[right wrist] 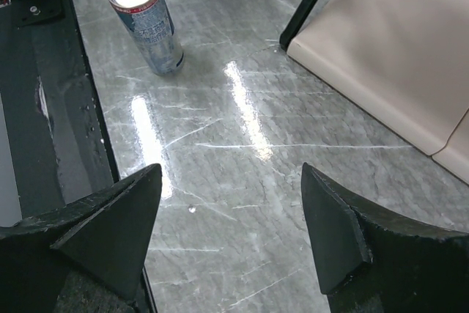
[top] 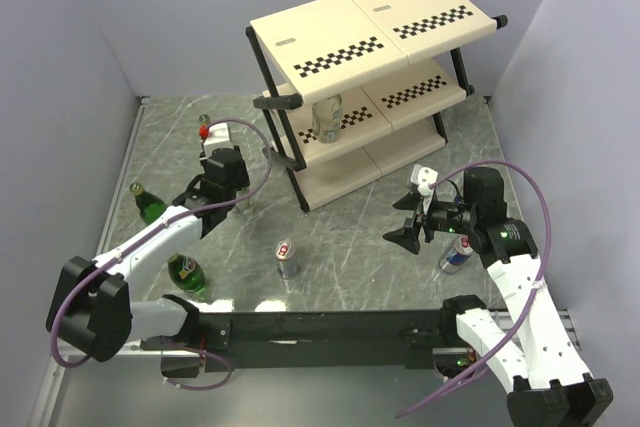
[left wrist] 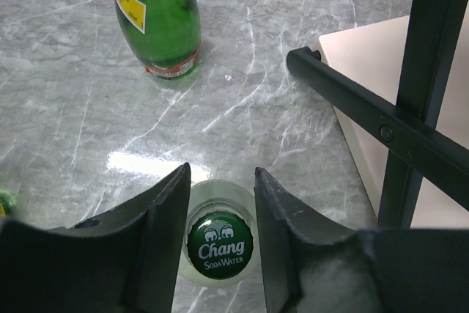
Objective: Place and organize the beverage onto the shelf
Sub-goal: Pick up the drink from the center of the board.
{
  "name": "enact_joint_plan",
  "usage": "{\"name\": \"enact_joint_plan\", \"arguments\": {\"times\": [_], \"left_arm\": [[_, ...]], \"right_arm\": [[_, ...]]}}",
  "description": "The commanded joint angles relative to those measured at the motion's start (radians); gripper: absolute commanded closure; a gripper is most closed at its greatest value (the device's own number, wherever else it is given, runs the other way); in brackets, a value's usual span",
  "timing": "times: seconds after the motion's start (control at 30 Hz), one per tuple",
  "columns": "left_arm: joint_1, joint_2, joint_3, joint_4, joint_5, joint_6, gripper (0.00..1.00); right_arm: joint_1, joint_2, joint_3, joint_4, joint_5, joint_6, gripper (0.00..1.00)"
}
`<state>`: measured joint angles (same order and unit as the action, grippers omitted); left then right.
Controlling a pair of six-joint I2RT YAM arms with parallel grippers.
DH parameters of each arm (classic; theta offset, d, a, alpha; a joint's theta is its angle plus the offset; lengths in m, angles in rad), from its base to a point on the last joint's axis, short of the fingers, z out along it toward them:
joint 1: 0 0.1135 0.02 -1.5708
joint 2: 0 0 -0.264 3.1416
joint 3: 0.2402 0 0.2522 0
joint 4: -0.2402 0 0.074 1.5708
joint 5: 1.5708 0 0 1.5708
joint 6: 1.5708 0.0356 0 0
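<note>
Left pincer (left wrist: 221, 174) sat low over the tabletop (left wrist: 73, 108), jaws narrowed to roughly the width of a clear Chang soda water bottle (left wrist: 220, 248). The bottle stood upright between the fingers, green cap up, one finger on each side of its shoulder. From the wrist view I couldn't tell whether the fingers pressed on the glass or only sat beside it, so grip unconfirmed.

Straight ahead of that pincer, well apart, a green bottle (left wrist: 165, 27) with a yellow label stood upright on the tabletop. Ahead and to its right was the shelf (left wrist: 363, 64), with its cream bottom panel and black tube frame near the fingers but not touching them.

Right pincer (right wrist: 231, 174) hung wide open above the tabletop, nothing between the fingers, nothing held. Ahead and to its left, well apart, a slim silver-and-blue can (right wrist: 146, 23) stood upright, red top up. Ahead-right were the shelf's bottom panel and one black leg.

Overhead view:
- A clear bottle (top: 328, 117) stood on the shelf's middle tier, left half.
- A second can (top: 455, 255) stood behind the right pincer, just beside that arm's wrist.
- A second green bottle (top: 150, 205) and a third green bottle (top: 187, 272) stood behind the left pincer, alongside its arm.
</note>
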<state>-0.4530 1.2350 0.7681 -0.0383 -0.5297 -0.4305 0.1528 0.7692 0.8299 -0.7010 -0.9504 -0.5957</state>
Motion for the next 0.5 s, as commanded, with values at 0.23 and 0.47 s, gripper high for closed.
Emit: {"name": "enact_joint_plan", "arguments": {"times": [0.23, 0.47], "left_arm": [[-0.009, 0.000, 0.060, -0.018, -0.027, 0.009, 0.53], [-0.015, 0.018, 0.065, -0.021, -0.041, 0.013, 0.57]], "right_arm": [[0.005, -0.004, 0.017, 0.000, -0.008, 0.002, 0.17], [0.005, -0.005, 0.017, 0.000, -0.010, 0.002, 0.17]]}}
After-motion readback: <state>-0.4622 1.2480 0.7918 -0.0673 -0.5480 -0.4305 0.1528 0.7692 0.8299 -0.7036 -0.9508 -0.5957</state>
